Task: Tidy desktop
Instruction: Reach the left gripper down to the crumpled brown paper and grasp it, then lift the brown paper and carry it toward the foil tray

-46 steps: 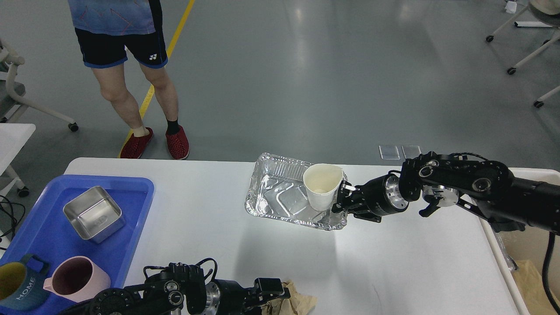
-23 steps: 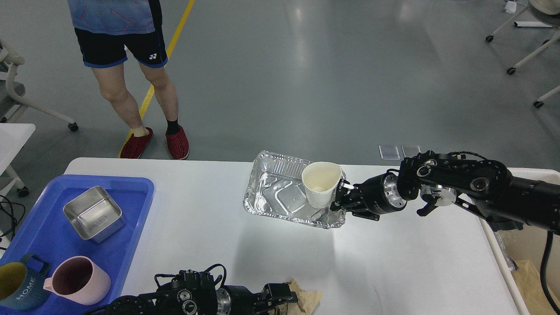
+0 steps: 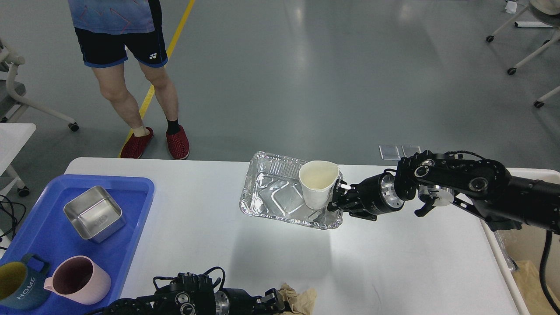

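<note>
My desktop (image 3: 210, 227) is a wide, flat white tabletop with rounded far corners and a smooth matte surface. It lies level in front of me, spanning nearly the whole view from left to right, its far edge against the grey floor, its near edge out of sight.

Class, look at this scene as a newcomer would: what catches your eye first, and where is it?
The shiny foil tray at the middle of the white desktop, with a paper cup in it beside the right gripper. Next, the blue tray at the left edge, holding a steel box and pink mug. Crumpled brown paper lies at the near edge.
</note>
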`<state>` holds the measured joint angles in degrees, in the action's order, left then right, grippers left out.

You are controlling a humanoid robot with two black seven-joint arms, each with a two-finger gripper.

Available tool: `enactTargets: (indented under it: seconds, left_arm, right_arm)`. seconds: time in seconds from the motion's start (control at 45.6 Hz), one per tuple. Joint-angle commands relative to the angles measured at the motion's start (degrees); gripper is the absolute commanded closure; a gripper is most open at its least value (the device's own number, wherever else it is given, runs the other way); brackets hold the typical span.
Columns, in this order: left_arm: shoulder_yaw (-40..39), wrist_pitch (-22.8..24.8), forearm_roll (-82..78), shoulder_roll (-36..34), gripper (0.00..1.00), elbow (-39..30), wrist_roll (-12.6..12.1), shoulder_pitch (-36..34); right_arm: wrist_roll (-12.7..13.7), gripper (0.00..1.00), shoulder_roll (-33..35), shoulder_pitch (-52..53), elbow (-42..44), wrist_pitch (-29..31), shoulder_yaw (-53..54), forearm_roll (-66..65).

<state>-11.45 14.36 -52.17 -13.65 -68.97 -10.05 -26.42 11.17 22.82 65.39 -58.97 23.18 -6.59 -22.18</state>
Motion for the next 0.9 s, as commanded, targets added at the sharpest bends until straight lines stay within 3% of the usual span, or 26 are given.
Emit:
enactTargets:
  seconds: [0.0, 0.176, 0.505, 0.724, 0.878]
  left_arm:
    - [-2.3, 0.2, 0.1, -3.9, 1.00, -3.9, -0.2, -1.2]
    - [-4.6, 1.4, 0.6, -14.1, 1.00, -11.7, -0.3, -3.6]
    - [-8.1, 4.9, 4.1, -45.2, 1.00, -31.0, 1.0, -3.0]
    - [-18.2, 13.1, 12.9, -56.7, 1.00, -32.1, 1.1, -3.4]
    - [-26.4, 17.5, 15.9, -61.0, 0.99, -32.0, 0.8, -3.4]
  right_arm:
    - [0.0, 1.00, 0.3, 0.0, 0.0, -0.1, 0.1, -0.1]
    - [0.0, 1.00, 0.4, -0.2, -0.3, -0.1, 0.0, -0.1]
    - [0.0, 1.00, 0.4, -0.2, -0.2, -0.1, 0.1, -0.4]
    - [0.0, 1.00, 0.2, -0.4, -0.2, -0.5, 0.2, -0.4]
    - [0.0, 1.00, 0.2, -0.2, -0.2, -0.6, 0.2, -0.4]
